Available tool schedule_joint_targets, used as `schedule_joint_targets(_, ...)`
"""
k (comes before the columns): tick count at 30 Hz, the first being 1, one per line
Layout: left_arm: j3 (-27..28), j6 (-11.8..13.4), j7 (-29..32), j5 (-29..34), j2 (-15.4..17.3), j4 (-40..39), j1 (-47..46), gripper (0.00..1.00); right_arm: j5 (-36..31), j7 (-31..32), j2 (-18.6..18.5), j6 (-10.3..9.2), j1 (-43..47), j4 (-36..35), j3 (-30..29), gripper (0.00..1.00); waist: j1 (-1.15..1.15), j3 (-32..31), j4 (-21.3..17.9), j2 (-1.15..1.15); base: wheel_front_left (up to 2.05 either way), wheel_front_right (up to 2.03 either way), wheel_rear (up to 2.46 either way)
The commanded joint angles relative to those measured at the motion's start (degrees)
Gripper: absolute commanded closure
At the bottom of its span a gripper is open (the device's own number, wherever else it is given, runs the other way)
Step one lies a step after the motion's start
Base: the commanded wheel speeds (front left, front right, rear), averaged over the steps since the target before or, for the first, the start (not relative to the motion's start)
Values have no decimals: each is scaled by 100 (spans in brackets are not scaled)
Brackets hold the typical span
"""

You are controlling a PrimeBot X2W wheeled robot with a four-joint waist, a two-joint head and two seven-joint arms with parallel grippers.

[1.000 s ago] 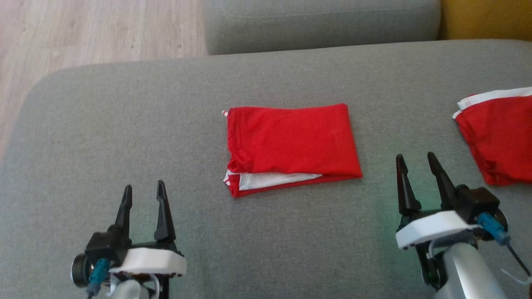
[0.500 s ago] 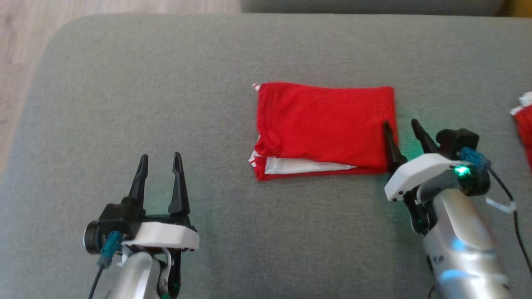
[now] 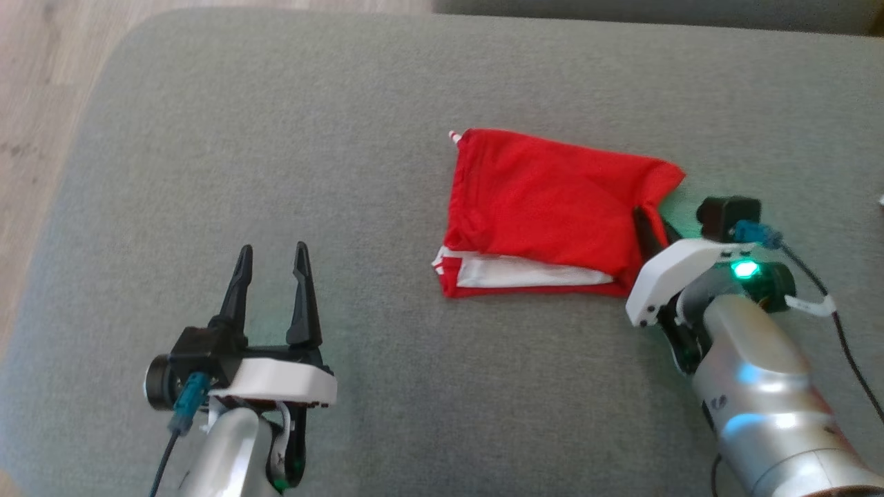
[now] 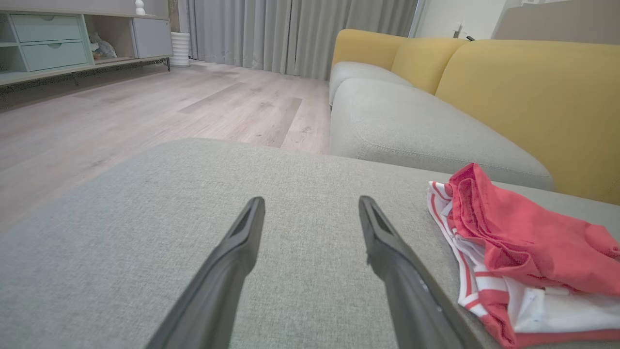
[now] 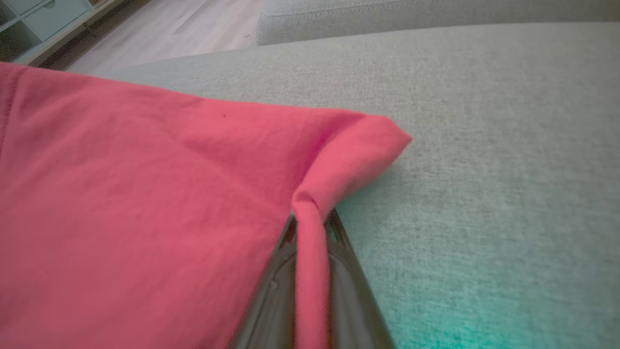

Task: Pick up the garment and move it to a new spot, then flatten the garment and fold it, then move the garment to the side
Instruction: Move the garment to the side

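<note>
Folded red garment (image 3: 545,207) lying mid-way across a grey sofa cushion (image 3: 345,138), right gripper (image 3: 651,224) at its right edge, clenched on a pinch of cloth bunched between the 2 dark fingers, left gripper (image 3: 271,250) released, jaws spread, well apart to the garment's left

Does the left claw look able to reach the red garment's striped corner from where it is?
Probably yes: the left claw is open, with bare grey cushion between it and the red garment.
</note>
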Motion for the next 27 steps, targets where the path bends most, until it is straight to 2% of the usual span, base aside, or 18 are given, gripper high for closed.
schedule_joint_targets(1, 153, 12, -54, -9, 27, -174, -154, 0, -48, -67, 127, 39, 124, 66, 199, 100, 0, -79, -79, 0, 0, 0, 0)
schedule_joint_targets(7, -59, 31, -54, 22, 27, -224, -64, 0, -723, -699, 127, 39, 13, 132, 284, 100, 0, -420, -358, 0, 0, 0, 0)
schedule_joint_targets(11, -319, 149, -54, 4, 27, -117, -37, 0, -1529, -885, 121, 39, 66, -13, 37, 100, 0, -711, -642, 0, 0, 0, 0)
schedule_joint_targets(15, -380, 229, -54, -133, 27, -160, 28, 0, -1975, -925, -33, 39, 206, -286, 103, 100, 0, -901, -913, 0, 0, 0, 0)
schedule_joint_targets(20, -329, 278, -54, -104, 27, -281, 75, 0, -2278, -754, -584, 39, 187, -769, 241, 100, 0, -843, -1272, 0, 0, 0, 0)
schedule_joint_targets(24, -285, 235, -54, -35, 27, -328, 8, 0, -2489, -473, -1321, 39, 19, -1090, 551, 100, 0, -596, -1490, 0, 0, 0, 0)
schedule_joint_targets(27, -292, 209, -54, -25, 27, -355, -90, 0, -2455, -303, -1958, 39, -120, -1224, 560, 100, 0, -379, -1539, 0, 0, 0, 0)
